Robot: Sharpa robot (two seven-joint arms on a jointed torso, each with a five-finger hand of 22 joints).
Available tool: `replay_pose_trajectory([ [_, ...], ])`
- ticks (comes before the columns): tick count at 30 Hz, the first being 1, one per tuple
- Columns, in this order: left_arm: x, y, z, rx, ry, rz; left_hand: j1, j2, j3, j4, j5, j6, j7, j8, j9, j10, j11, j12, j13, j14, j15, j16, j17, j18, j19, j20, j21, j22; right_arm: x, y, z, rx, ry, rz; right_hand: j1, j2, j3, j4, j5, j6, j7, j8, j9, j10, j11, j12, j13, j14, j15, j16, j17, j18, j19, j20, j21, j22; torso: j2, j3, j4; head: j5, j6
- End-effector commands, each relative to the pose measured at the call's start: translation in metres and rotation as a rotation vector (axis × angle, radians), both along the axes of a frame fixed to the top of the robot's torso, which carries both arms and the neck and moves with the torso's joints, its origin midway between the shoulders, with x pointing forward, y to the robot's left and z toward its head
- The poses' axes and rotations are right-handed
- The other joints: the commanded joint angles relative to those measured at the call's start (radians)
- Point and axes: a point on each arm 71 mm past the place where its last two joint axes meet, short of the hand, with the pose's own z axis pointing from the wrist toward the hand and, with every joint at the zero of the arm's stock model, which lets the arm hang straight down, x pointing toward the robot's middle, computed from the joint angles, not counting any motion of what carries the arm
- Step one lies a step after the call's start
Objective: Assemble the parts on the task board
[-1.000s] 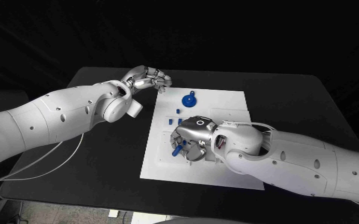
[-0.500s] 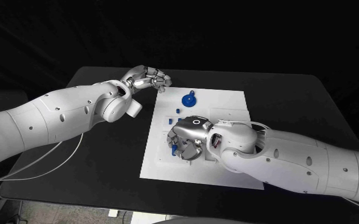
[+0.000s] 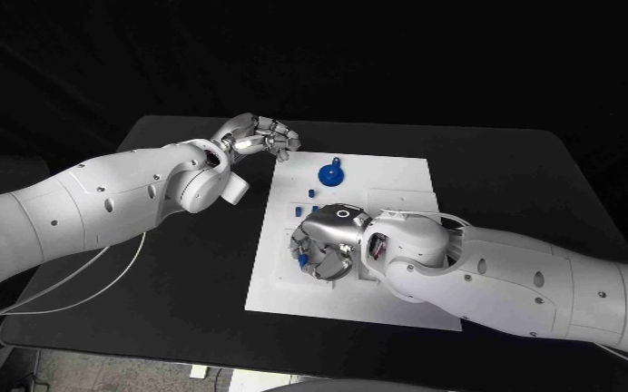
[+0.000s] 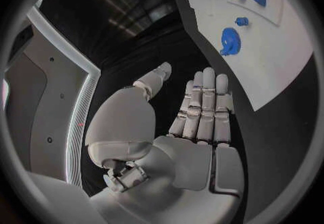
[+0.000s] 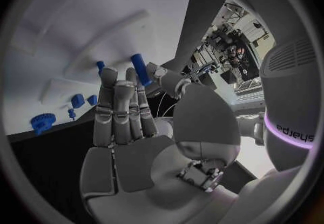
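Task board [image 3: 393, 183] half hidden under right hand [image 3: 330, 240].

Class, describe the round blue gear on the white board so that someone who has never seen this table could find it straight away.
Start at the white board in the middle of the black table. Go to its far edge, just beyond the right hand and level with the left hand. There lies the blue gear: round, toothed, and far bigger than the small blue blocks nearby.

Robot lab; black table [image 3: 524, 174], white task board [image 3: 393, 179].
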Motion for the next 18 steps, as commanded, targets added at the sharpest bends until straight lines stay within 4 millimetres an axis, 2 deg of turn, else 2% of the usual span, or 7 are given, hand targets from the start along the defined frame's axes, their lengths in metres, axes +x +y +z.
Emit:
replay_pose_trajectory([
  [1, -0.0007, -0.0024, 0.0011, -0.01, -0.001, -0.015, -0.005, 0.007, -0.001, 0.004, 0.002, -0.008, 0.01, 0.004, -0.002, -0.006, -0.002, 0.004, 0.001, 0.005, 0.004, -0.004, 0.001, 0.021, 0.002, 0.002, -0.005, 0.002, -0.0004, -0.0021, -0.0044, -0.002, 0.022, -0.003, -0.003, -0.007, -0.007, 0.001, 0.007, -0.008, 0.002, -0.006, -0.001, -0.007, 0.0, -0.006, -0.001, 0.0, 0.006, 0.006, -0.001, -0.001, -0.008, 0.001, -0.004, 0.019, 0.0, 0.0007, -0.0015, 0.0, 0.0],
  [9, -0.0006, -0.0015, 0.0011, -0.009, -0.001, -0.013, -0.005, 0.007, -0.001, 0.004, 0.002, -0.008, 0.01, 0.004, -0.002, -0.006, -0.002, 0.004, 0.001, 0.005, 0.004, -0.005, 0.002, 0.021, 0.002, 0.002, -0.005, 0.002, 0.0009, -0.0057, -0.003, 0.04, 0.042, -0.016, -0.016, -0.018, -0.031, 0.0, 0.014, -0.024, 0.009, -0.016, -0.006, -0.023, 0.005, -0.016, -0.009, -0.001, 0.011, 0.009, -0.003, -0.001, -0.008, 0.002, -0.003, 0.018, 0.0, 0.0011, -0.0013, -0.001, 0.001],
  [13, -0.0007, -0.0013, 0.001, -0.008, 0.0, -0.013, -0.005, 0.007, -0.001, 0.004, 0.002, -0.008, 0.01, 0.004, -0.002, -0.006, -0.002, 0.004, 0.001, 0.005, 0.004, -0.005, 0.002, 0.021, 0.002, 0.002, -0.006, 0.002, 0.0025, -0.0075, -0.0011, 0.075, 0.038, -0.03, -0.025, -0.026, -0.085, -0.013, 0.03, -0.07, 0.029, -0.042, -0.021, -0.073, 0.026, -0.049, -0.033, -0.016, 0.031, 0.013, -0.004, -0.001, -0.021, 0.005, -0.007, 0.018, 0.0, 0.0008, -0.0013, -0.001, 0.002],
  [14, -0.0007, -0.0014, 0.001, -0.008, 0.0, -0.013, -0.005, 0.007, -0.001, 0.004, 0.002, -0.008, 0.01, 0.004, -0.002, -0.006, -0.002, 0.004, 0.001, 0.005, 0.004, -0.005, 0.002, 0.021, 0.002, 0.002, -0.006, 0.002, 0.003, -0.0082, -0.0004, 0.087, 0.035, -0.037, -0.024, -0.034, -0.096, -0.016, 0.035, -0.093, 0.04, -0.055, -0.028, -0.104, 0.037, -0.069, -0.048, -0.023, 0.042, 0.014, -0.005, -0.001, -0.027, 0.007, -0.01, 0.018, 0.0, 0.0009, -0.0016, -0.002, 0.003],
  [16, -0.0007, -0.0013, 0.001, -0.008, 0.0, -0.013, -0.005, 0.006, -0.001, 0.004, 0.002, -0.008, 0.01, 0.004, -0.002, -0.006, -0.002, 0.004, 0.001, 0.005, 0.004, -0.005, 0.002, 0.021, 0.002, 0.002, -0.006, 0.002, 0.0035, -0.009, 0.0002, 0.097, 0.036, -0.042, -0.022, -0.039, -0.103, -0.015, 0.039, -0.109, 0.047, -0.064, -0.034, -0.127, 0.047, -0.084, -0.062, -0.031, 0.052, 0.015, -0.006, -0.001, -0.033, 0.01, -0.013, 0.017, 0.0, 0.0009, -0.0017, -0.002, 0.004],
  [18, -0.0007, -0.0014, 0.001, -0.008, 0.0, -0.013, -0.005, 0.006, -0.001, 0.004, 0.002, -0.009, 0.01, 0.004, -0.003, -0.006, -0.002, 0.004, 0.001, 0.005, 0.004, -0.005, 0.002, 0.021, 0.002, 0.002, -0.006, 0.002, 0.0037, -0.01, 0.001, 0.11, 0.035, -0.048, -0.02, -0.054, -0.108, -0.013, 0.042, -0.136, 0.059, -0.078, -0.043, -0.178, 0.067, -0.115, -0.086, -0.055, 0.071, 0.007, -0.01, -0.004, -0.055, 0.018, -0.025, 0.014, 0.0, 0.001, -0.0016, -0.003, 0.004],
])
